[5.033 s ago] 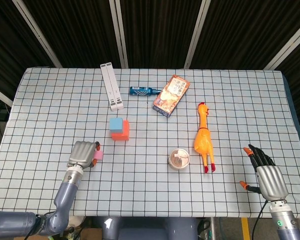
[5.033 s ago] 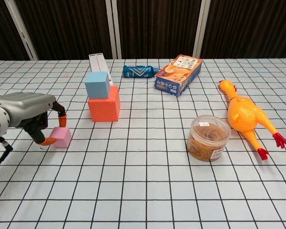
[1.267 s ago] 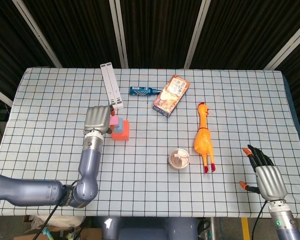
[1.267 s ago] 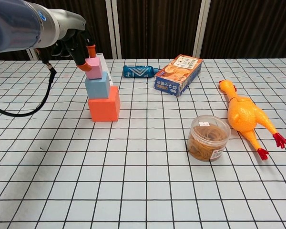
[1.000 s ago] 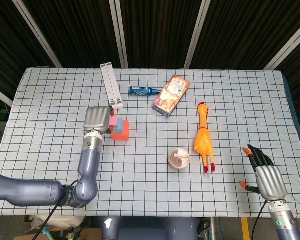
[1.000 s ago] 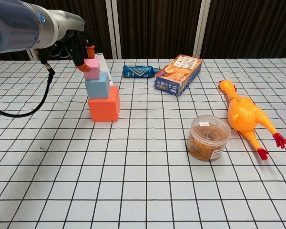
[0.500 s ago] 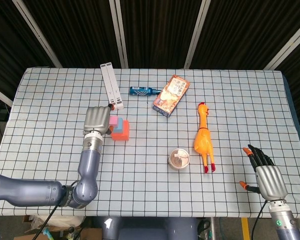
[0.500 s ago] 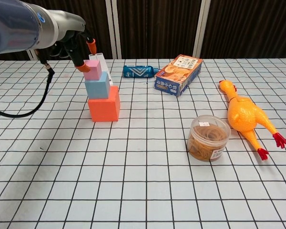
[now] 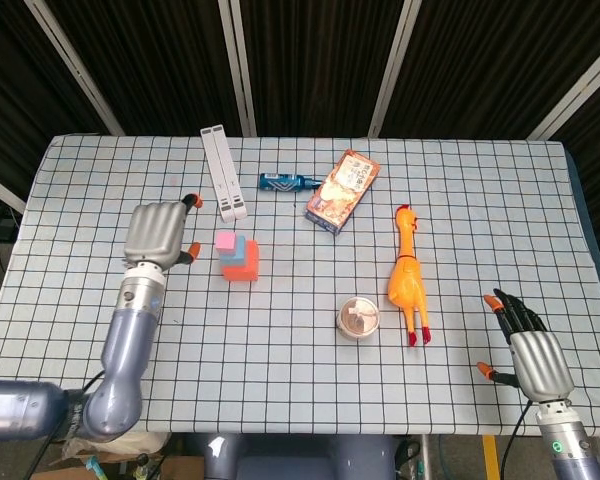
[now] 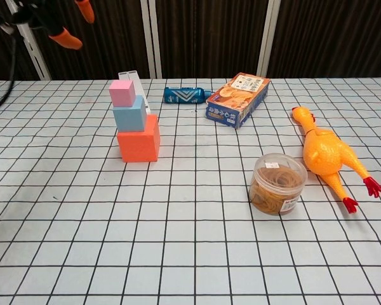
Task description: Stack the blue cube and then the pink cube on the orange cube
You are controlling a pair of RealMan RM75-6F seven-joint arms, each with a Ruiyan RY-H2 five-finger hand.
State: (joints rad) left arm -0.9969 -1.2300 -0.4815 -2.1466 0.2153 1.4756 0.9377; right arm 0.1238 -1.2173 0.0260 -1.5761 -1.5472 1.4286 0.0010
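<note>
Head view: the stack stands left of centre on the checked table (image 9: 450,200). Orange cube (image 9: 246,264) at the bottom, blue cube (image 9: 234,249) on it, pink cube (image 9: 224,240) on top; from above they overlap toward the upper left. Left hand (image 9: 157,233) sits just left of the stack, clear of it, back of the hand to the camera, orange fingertips showing apart at its top and right edges, nothing in it. Right hand (image 9: 532,358) hovers at the near right corner, well apart from everything, dark fingers spread, holding nothing. Also on the table: white folded stand (image 9: 223,171), blue bottle (image 9: 289,182), snack box (image 9: 342,190), rubber chicken (image 9: 407,277), round tub (image 9: 359,318).

Chest view: three tiers plain here. Orange cube (image 10: 139,140) flat on the cloth, blue cube (image 10: 129,113) squarely on it but set toward its left front, pink cube (image 10: 122,93) on the blue, again offset left. Only orange fingertips (image 10: 66,38) of the left hand show at the top left corner, high above the stack and spread.

Judgement: cubes look like light foam, matte, not slippery, slightly soft. The tower would tip with a light nudge. If straightening is wanted, pinch the pink cube on two opposite side faces and lift straight.
</note>
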